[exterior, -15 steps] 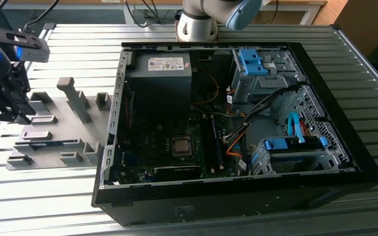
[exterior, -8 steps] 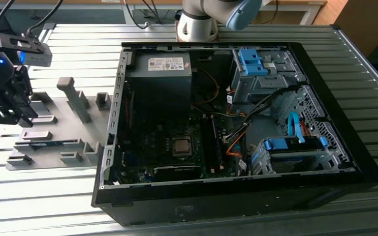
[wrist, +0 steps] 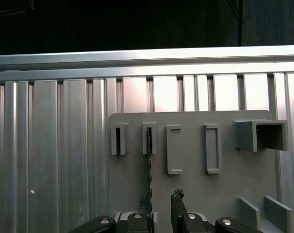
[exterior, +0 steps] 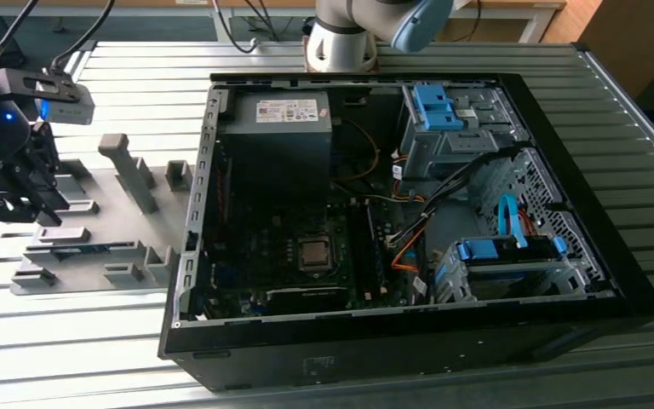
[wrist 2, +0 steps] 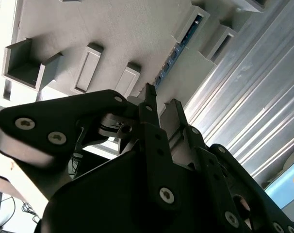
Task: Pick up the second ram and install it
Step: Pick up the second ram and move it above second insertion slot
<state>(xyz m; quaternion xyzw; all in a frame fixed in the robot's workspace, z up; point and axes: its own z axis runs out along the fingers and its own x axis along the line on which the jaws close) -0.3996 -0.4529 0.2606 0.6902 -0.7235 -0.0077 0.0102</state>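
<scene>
Second ram (wrist: 149, 160) near downturned end effector (wrist: 161, 196)

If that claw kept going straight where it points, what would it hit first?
Probably the second ram, standing on edge in the grey holder plate: in the first wrist view one fingertip of the open gripper lines up with it. Depth is unclear; it might reach the plate first.

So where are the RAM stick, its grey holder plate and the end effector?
second ram (wrist 2: 178, 50), second wrist view, middle of its blue-green edge.
grey holder plate (wrist: 205, 194), first wrist view, bare flat surface.
end effector (wrist: 161, 198), first wrist view, midway between its fingertips.
</scene>
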